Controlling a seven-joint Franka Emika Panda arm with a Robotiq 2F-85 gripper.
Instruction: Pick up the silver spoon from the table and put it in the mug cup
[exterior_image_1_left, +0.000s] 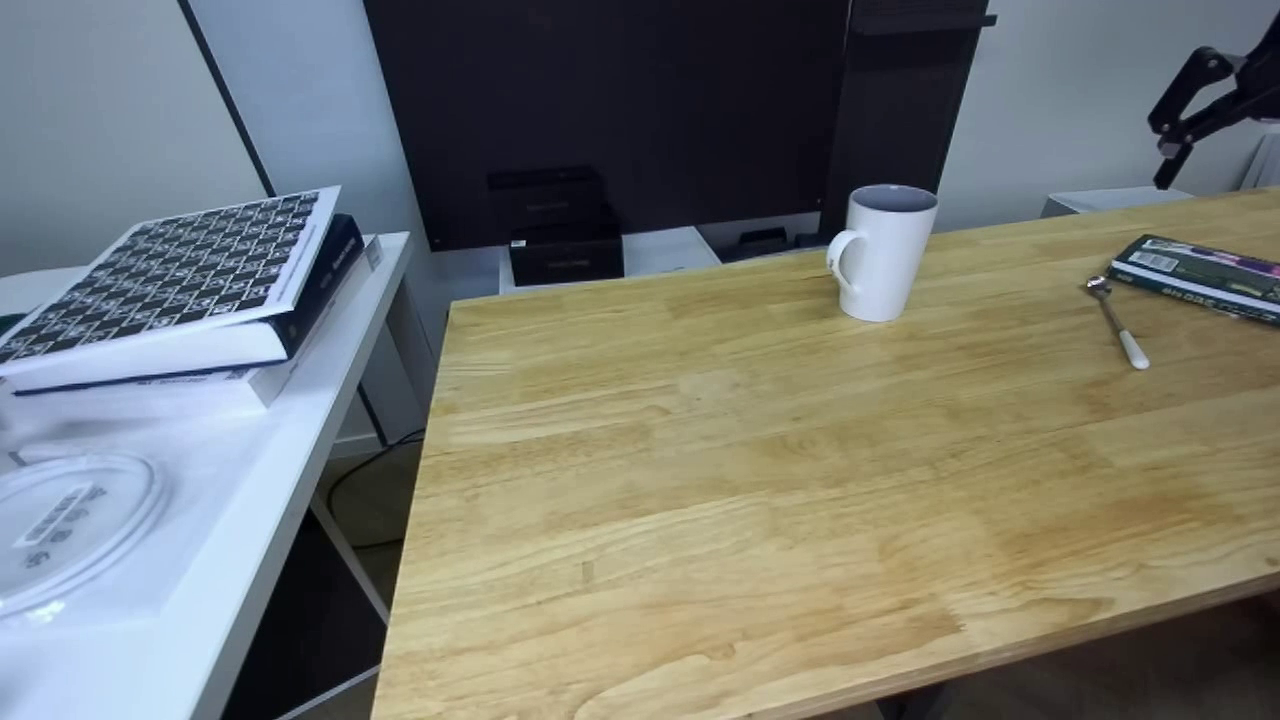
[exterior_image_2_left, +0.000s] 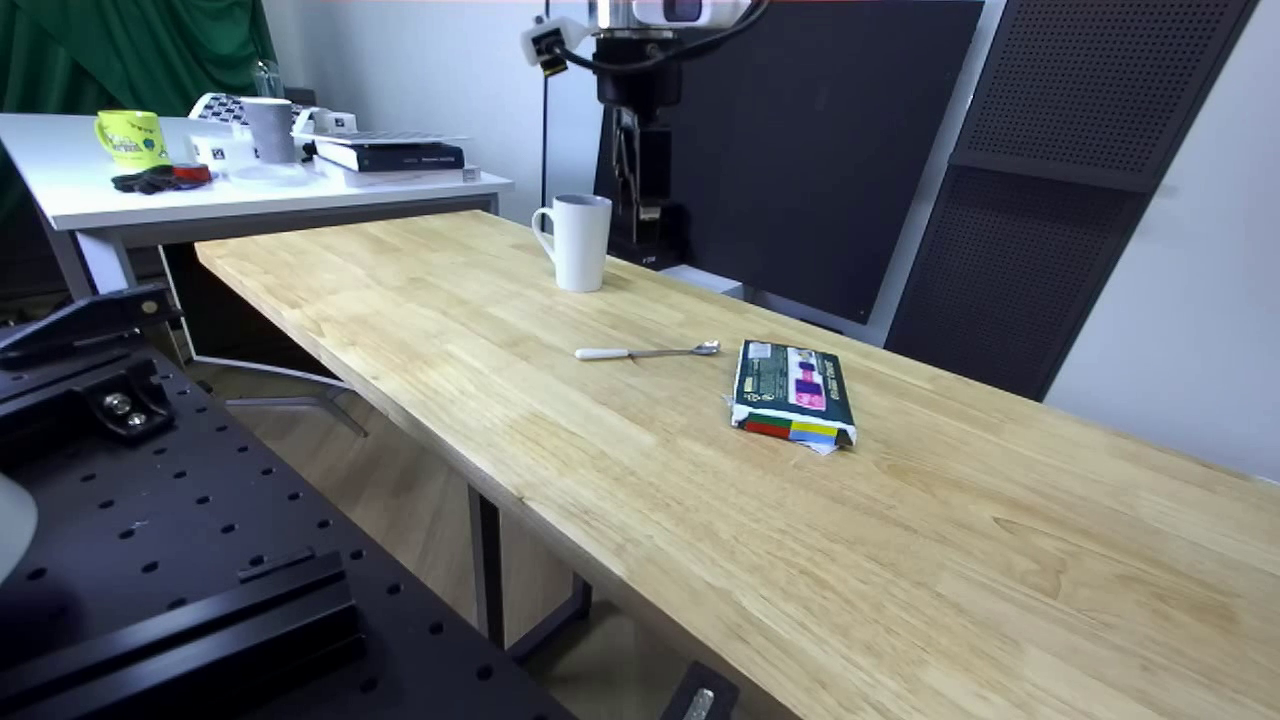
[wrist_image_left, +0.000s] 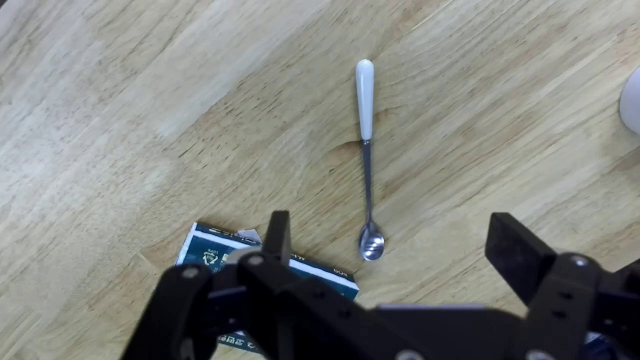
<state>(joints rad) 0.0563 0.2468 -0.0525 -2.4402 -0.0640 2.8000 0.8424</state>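
in the wrist view, the gripper (wrist_image_left: 389, 225) is seen at the bottom of the frame, its jaws parted wide. the dark packet (wrist_image_left: 215, 255) is partly hidden behind it, lower left. the silver spoon (wrist_image_left: 367, 170) is found on the table (wrist_image_left: 150, 90) at centre, handle turned to the top. the mug cup (wrist_image_left: 632, 102) is cut off by the right edge and is shown upright in both exterior views.

**Spoon (exterior_image_1_left: 1123, 334) lay between mug (exterior_image_1_left: 885, 262) and packet (exterior_image_1_left: 1205, 280)**

In an exterior view, the table (exterior_image_1_left: 700, 480) bore all three, mug at left, packet at right. In the wrist view, below my gripper (wrist_image_left: 390, 227), the spoon's bowl lay just beside the packet.
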